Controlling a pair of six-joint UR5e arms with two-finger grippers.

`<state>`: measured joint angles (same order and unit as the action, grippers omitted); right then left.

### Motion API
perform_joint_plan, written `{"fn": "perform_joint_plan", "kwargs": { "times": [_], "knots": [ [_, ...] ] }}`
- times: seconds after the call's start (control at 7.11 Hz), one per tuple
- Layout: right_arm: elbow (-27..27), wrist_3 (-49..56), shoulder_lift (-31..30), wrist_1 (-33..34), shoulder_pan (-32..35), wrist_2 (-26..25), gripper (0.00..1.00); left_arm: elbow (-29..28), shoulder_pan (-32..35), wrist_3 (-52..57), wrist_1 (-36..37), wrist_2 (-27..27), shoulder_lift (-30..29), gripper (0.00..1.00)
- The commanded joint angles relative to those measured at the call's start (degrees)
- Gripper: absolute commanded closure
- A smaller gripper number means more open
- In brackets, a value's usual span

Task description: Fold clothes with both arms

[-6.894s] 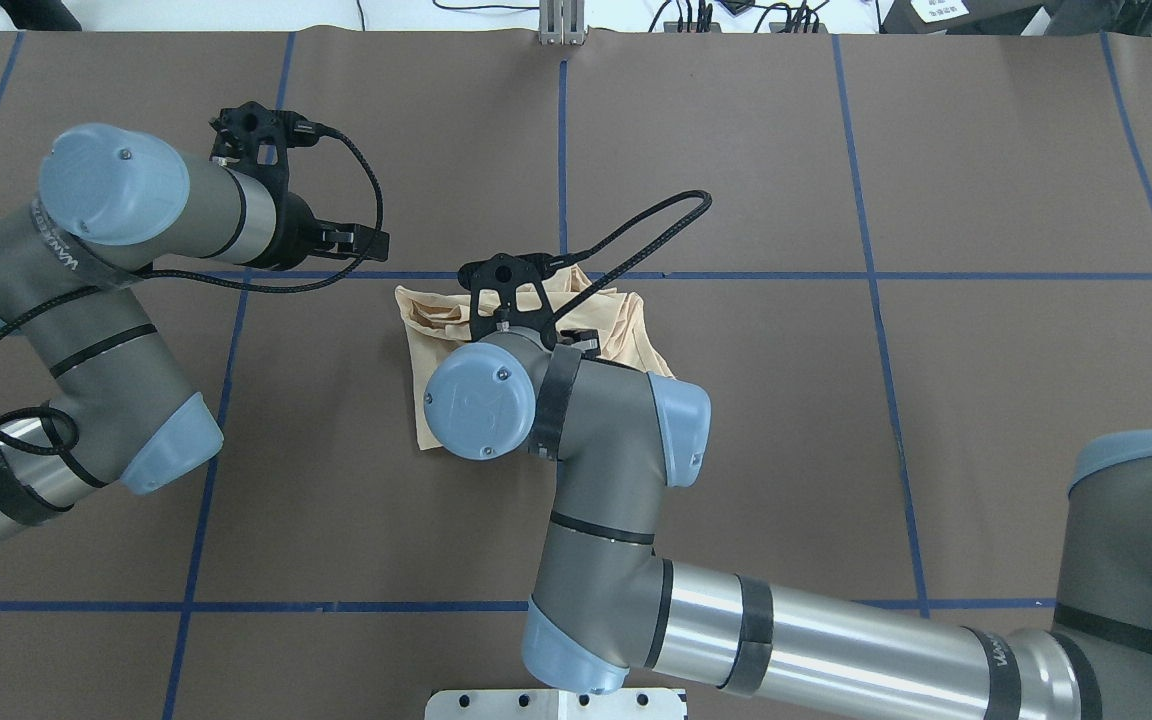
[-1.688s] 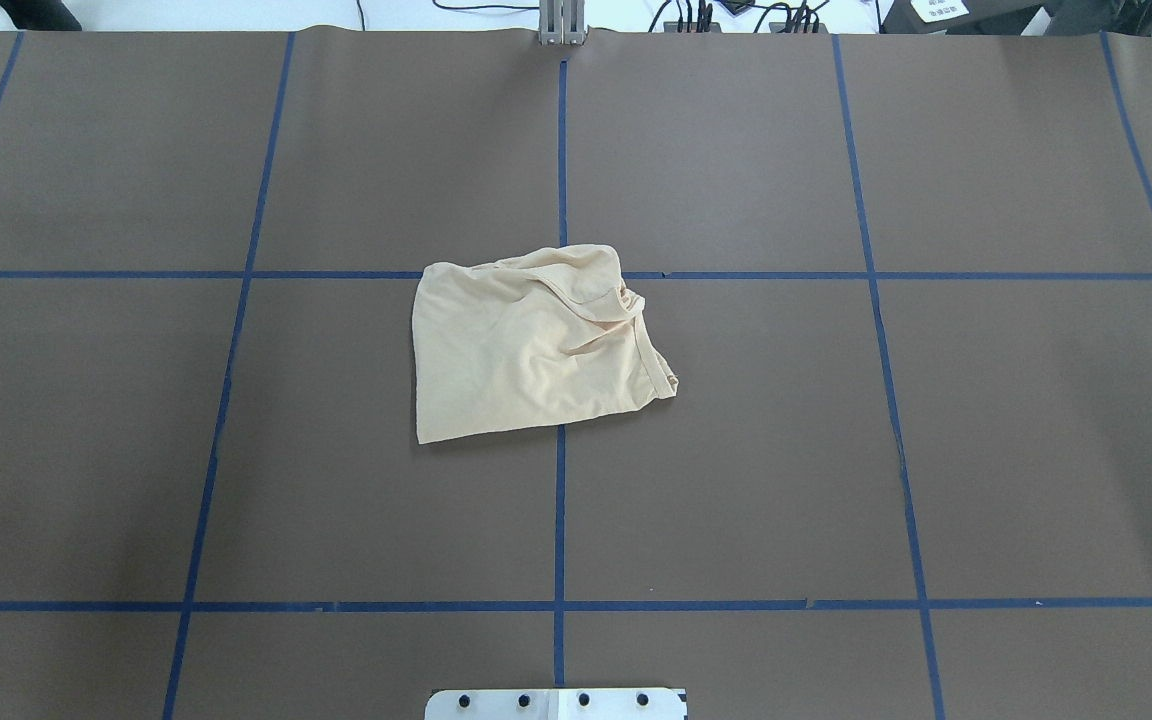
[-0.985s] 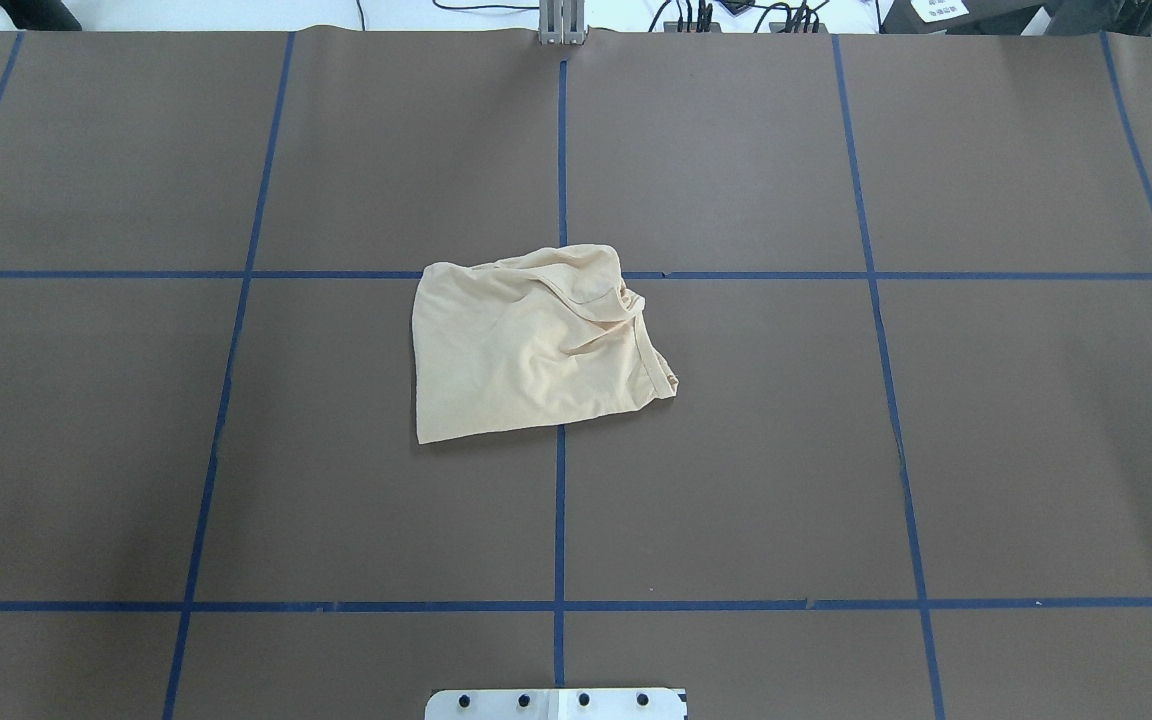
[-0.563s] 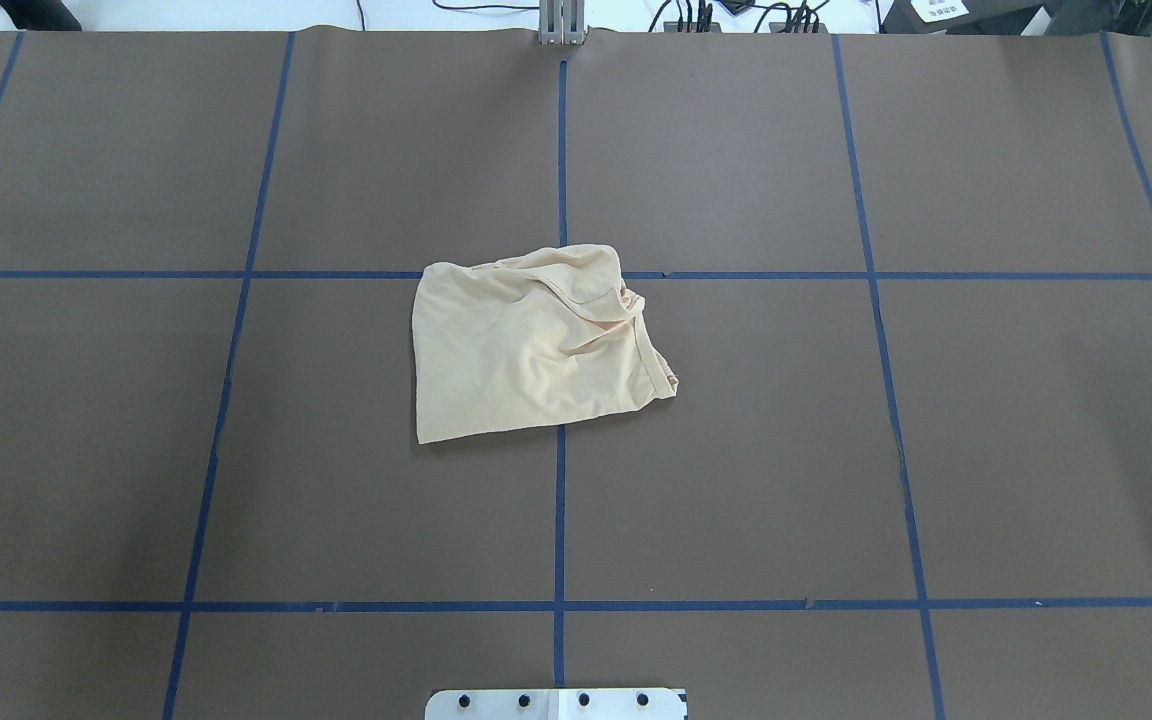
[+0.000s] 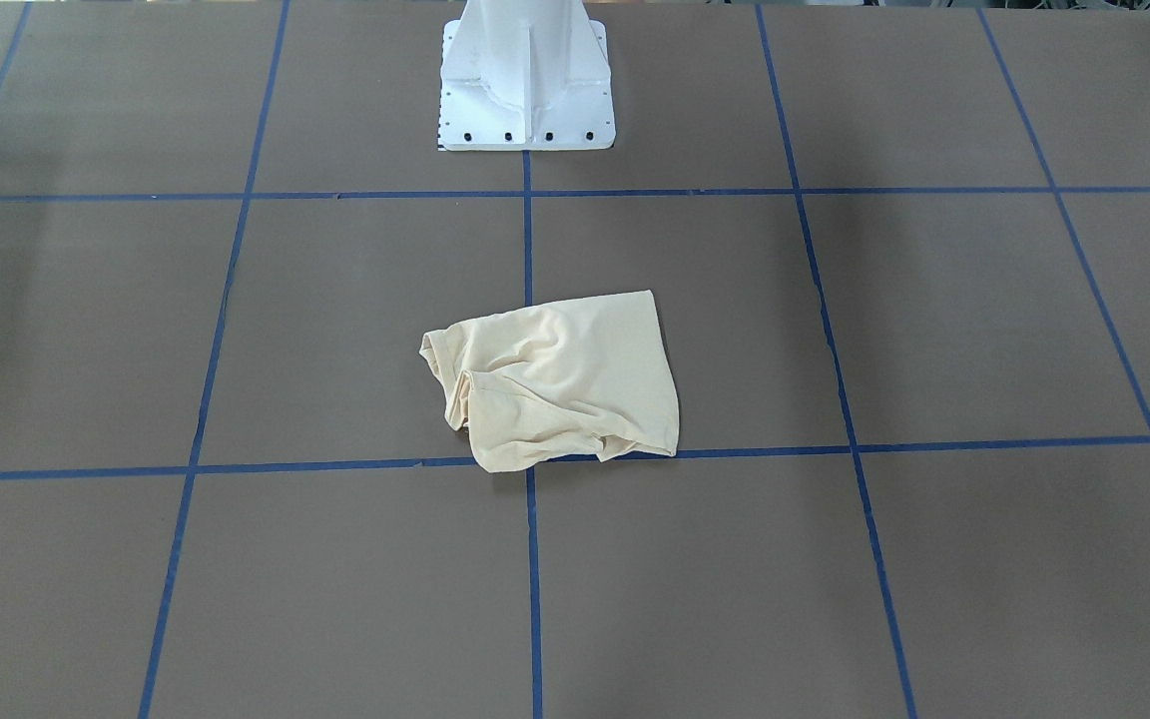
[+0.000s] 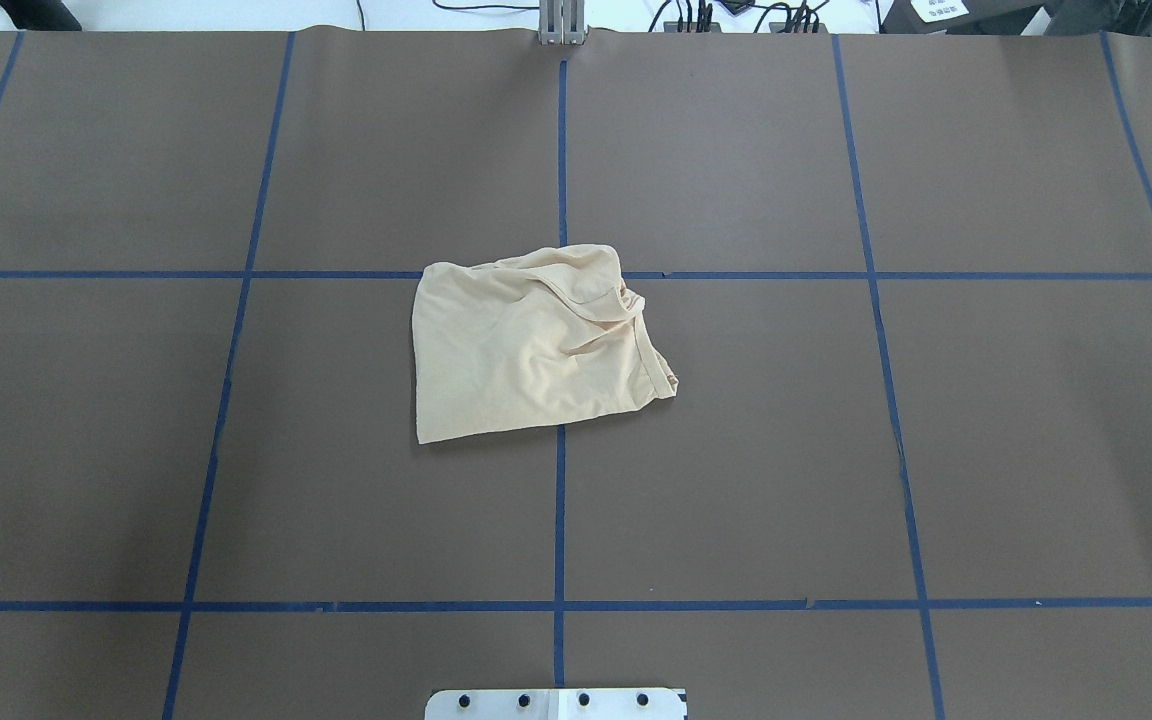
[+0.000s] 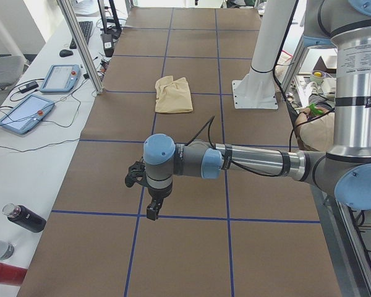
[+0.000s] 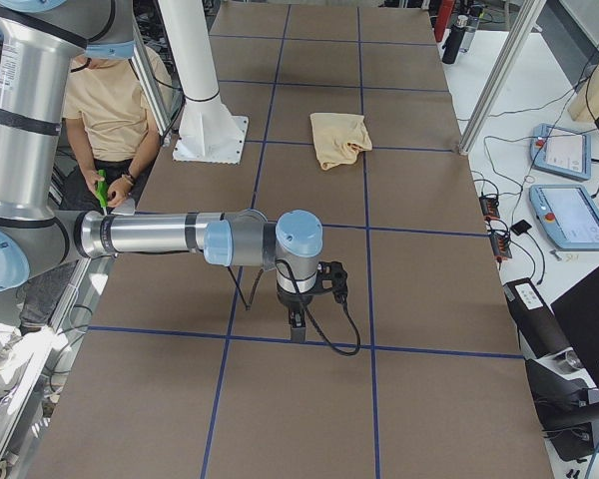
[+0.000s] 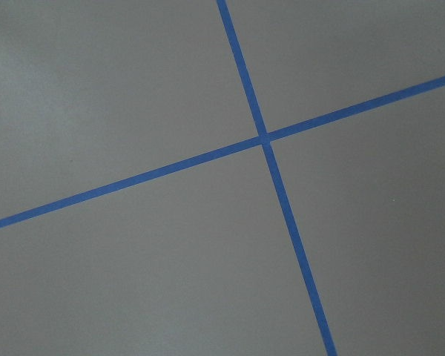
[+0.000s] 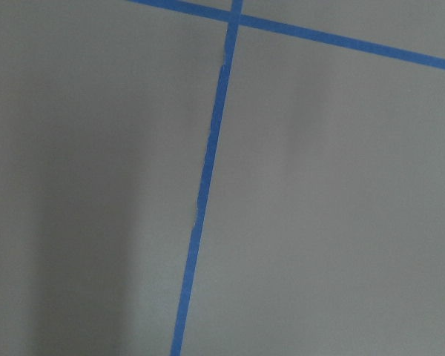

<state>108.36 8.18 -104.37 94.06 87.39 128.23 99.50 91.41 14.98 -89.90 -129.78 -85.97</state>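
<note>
The pale cream-yellow T-shirt (image 6: 526, 350) lies folded into a small, slightly rumpled packet at the middle of the brown mat, collar edge at its right. It also shows in the front view (image 5: 560, 374) and both side views (image 7: 174, 94) (image 8: 337, 138). Its print is hidden. Neither arm shows in the overhead or front view. My left gripper (image 7: 153, 210) hangs over bare mat at the table's left end, far from the shirt. My right gripper (image 8: 297, 329) hangs over bare mat at the right end. I cannot tell whether either is open or shut. Both wrist views show only mat and blue tape.
The white pedestal base (image 5: 525, 80) stands at the robot's side of the table. Two tablets (image 7: 25, 114) and bottles (image 7: 25, 218) lie on the white bench beyond the mat's far edge. A seated person in a yellow shirt (image 8: 105, 110) is behind the robot.
About seven seconds ago the left arm was beside the shirt, the right gripper on it. They have since left the overhead view. The shirt has not moved in the last two seconds.
</note>
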Motion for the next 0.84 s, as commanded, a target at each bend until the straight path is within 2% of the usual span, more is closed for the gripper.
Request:
{"fn": "perform_joint_plan", "kwargs": {
  "times": [0.0, 0.7],
  "knots": [
    [0.10, -0.01, 0.05, -0.01, -0.02, 0.09, 0.00, -0.09, 0.00, 0.23, -0.01, -0.03, 0.19, 0.00],
    [1.15, -0.36, 0.05, -0.01, -0.02, 0.35, 0.00, -0.36, 0.00, 0.23, -0.01, 0.06, 0.28, 0.00]
  ]
}}
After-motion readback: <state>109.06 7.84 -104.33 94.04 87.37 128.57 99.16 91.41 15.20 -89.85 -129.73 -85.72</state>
